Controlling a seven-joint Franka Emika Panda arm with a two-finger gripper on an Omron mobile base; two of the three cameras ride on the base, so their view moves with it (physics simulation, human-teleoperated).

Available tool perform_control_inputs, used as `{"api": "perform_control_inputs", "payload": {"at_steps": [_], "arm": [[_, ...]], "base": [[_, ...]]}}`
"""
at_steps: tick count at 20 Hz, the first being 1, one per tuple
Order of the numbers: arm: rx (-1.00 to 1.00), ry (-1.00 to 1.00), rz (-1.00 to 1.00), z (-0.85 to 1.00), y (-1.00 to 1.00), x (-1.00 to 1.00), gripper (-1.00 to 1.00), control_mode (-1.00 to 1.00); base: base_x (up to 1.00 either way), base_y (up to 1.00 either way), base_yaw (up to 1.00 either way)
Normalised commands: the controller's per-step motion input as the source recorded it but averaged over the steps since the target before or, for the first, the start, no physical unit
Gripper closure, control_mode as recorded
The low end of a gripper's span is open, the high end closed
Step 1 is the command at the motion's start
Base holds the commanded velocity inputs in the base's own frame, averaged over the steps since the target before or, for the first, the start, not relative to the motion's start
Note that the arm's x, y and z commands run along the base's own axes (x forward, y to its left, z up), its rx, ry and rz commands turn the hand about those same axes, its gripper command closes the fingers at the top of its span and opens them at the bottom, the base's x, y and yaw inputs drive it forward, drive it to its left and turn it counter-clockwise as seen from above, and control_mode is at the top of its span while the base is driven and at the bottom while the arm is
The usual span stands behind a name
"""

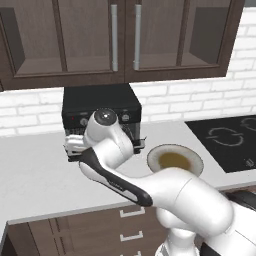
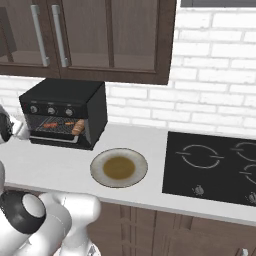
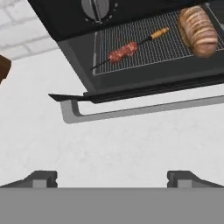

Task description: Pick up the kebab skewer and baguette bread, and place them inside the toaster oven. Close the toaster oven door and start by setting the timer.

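The black toaster oven point(image 2: 65, 112) stands at the back of the counter, and its door point(image 3: 144, 89) is dropped open with a grey handle bar point(image 3: 131, 111) along the front edge. On the wire rack inside, the kebab skewer point(image 3: 131, 48) lies at the left and the baguette bread point(image 3: 197, 29) at the right. The right base view also has the skewer point(image 2: 50, 125) and baguette point(image 2: 78, 127) in the oven. My gripper point(image 3: 113, 179) is open and empty, low over the counter just in front of the door handle. In the left base view the gripper point(image 1: 72, 147) sits at the oven's left front, and the arm hides the oven mouth.
A round plate point(image 2: 119, 167) with a brown centre lies on the counter right of the oven. A black cooktop point(image 2: 210, 165) fills the right side. Dark wall cabinets point(image 1: 120, 40) hang above the oven. One oven knob point(image 3: 95, 8) is close above the rack.
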Motion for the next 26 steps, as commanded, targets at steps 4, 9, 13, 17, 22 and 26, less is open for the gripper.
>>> {"api": "perform_control_inputs", "payload": {"at_steps": [4,9,13,17,22,26], "arm": [[-0.06,0.18,0.00,-0.88,-0.07,-0.14,-1.00,-1.00],[-0.09,0.08,0.00,-0.70,-0.42,0.20,-1.00,-1.00],[-0.09,0.01,0.01,-0.13,-0.06,0.31,-1.00,-1.00],[-0.09,0.00,0.01,0.00,0.00,0.30,-1.00,-1.00],[-0.07,0.00,0.00,0.00,0.00,0.45,-1.00,-1.00],[-0.04,0.00,0.00,0.00,0.00,0.65,-1.00,-1.00]], "base": [[0.00,0.00,0.00],[0.00,0.00,0.00],[0.00,0.00,0.00],[0.00,0.00,0.00],[0.00,0.00,0.00],[0.00,0.00,0.00]]}}
